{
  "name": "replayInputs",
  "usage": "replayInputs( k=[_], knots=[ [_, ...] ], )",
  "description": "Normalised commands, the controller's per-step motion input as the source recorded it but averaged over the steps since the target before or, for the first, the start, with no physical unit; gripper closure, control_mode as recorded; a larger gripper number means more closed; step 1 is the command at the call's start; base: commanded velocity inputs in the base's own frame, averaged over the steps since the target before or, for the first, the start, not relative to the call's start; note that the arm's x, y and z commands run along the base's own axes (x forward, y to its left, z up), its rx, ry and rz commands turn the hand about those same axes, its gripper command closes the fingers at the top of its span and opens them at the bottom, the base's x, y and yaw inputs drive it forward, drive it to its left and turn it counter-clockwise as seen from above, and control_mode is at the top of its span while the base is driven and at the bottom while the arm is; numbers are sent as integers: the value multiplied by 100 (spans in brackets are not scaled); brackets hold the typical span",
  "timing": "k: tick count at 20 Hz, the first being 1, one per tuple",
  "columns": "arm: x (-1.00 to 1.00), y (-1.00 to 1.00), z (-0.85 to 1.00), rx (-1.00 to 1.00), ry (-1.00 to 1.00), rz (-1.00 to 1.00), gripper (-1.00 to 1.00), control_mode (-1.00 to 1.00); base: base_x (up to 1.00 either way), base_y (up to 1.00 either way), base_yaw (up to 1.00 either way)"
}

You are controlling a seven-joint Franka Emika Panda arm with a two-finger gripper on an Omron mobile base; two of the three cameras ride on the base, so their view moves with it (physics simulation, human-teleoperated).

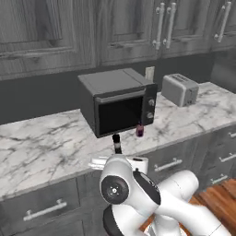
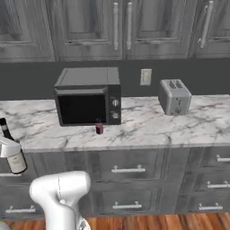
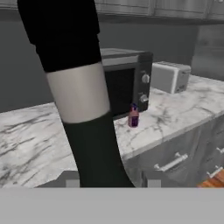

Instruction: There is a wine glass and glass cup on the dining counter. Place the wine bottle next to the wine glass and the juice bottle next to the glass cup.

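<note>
My gripper (image 3: 109, 181) is shut on the wine bottle (image 3: 81, 87), a tall dark bottle with a pale grey label that stands close before the hand camera. From the right base view the wine bottle (image 2: 12, 155) hangs at the far left in front of the counter edge, held by the gripper (image 2: 6, 148). In the left base view its black neck (image 1: 116, 143) rises above the hand (image 1: 119, 159). The small purple juice bottle (image 1: 139, 130) (image 2: 99, 128) (image 3: 133, 116) stands on the counter in front of the microwave's right side. The wine glass, the glass cup and the dining counter are out of view.
A dark microwave (image 1: 117, 103) (image 2: 87, 96) and a silver toaster (image 1: 179, 90) (image 2: 174, 96) stand on the marble kitchen counter (image 1: 46, 143) (image 2: 148, 128). Grey wall cabinets hang above, drawers with handles (image 2: 128, 169) sit below, and wood floor lies underneath.
</note>
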Motion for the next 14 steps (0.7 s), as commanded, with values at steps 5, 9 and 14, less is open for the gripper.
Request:
replayInputs(
  k=[5, 9, 14],
  knots=[
    [0, 0, 0, 0, 0, 0, 100, 100, 0, 2, -100],
    [0, 0, 0, 0, 0, 0, 100, 100, 0, 4, -100],
    [0, 0, 0, 0, 0, 0, 100, 100, 0, 4, -100]
  ],
)
